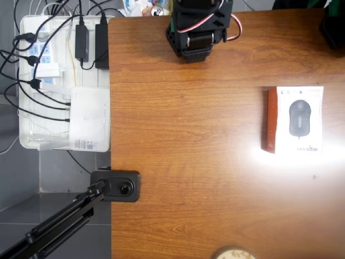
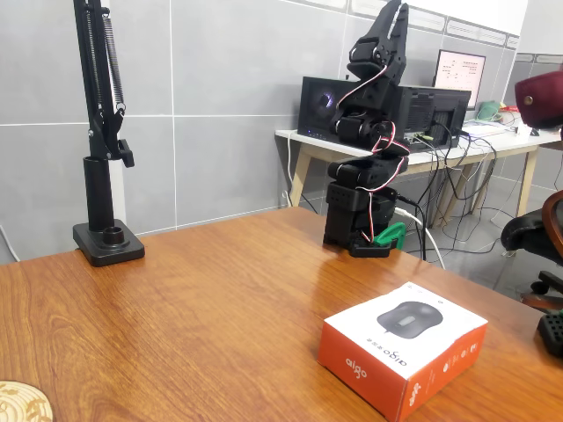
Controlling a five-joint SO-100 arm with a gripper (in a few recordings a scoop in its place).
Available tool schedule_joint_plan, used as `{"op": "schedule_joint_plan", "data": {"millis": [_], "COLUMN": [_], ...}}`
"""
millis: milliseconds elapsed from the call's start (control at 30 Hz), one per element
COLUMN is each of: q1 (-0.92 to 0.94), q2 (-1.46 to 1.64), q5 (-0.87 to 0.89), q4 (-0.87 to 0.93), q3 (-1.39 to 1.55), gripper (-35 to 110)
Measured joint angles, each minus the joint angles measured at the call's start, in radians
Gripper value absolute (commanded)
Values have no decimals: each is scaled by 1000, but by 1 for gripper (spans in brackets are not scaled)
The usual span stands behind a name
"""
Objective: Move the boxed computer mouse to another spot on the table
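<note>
Boxed computer mouse (image 2: 402, 345) lies flat on the table (image 2: 193, 308) near the front right in the fixed view, white top with the dark mouse print facing up, orange-red sides toward the camera. In the overhead view it sits at the right side of the tabletop. Nothing touches it. Farther back, the arm is folded up on its base at the far table edge, gripper (image 2: 391, 25) raised high and well apart from the box, fingers look together. Black stand clamp (image 2: 107, 242) sits at the back left corner.
</note>
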Motion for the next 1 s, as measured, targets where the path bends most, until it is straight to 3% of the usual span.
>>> {"op": "schedule_joint_plan", "data": {"millis": [133, 300, 400, 500, 600, 800, 900, 933, 1000], "q1": [6, 32, 32, 58, -29, -365, -453, -471, -491], "q2": [0, 0, 0, 0, -58, -629, -838, -882, -936], "q5": [-18, -14, -6, 77, 242, 522, 506, 491, 479], "q4": [0, 12, 150, 449, 904, 1686, 1994, 2091, 2258], "q3": [0, 0, -8, -146, -433, -1043, -1193, -1212, -1224], "gripper": [16, 0, 0, 0, 2, 15, 6, 10, 34]}}
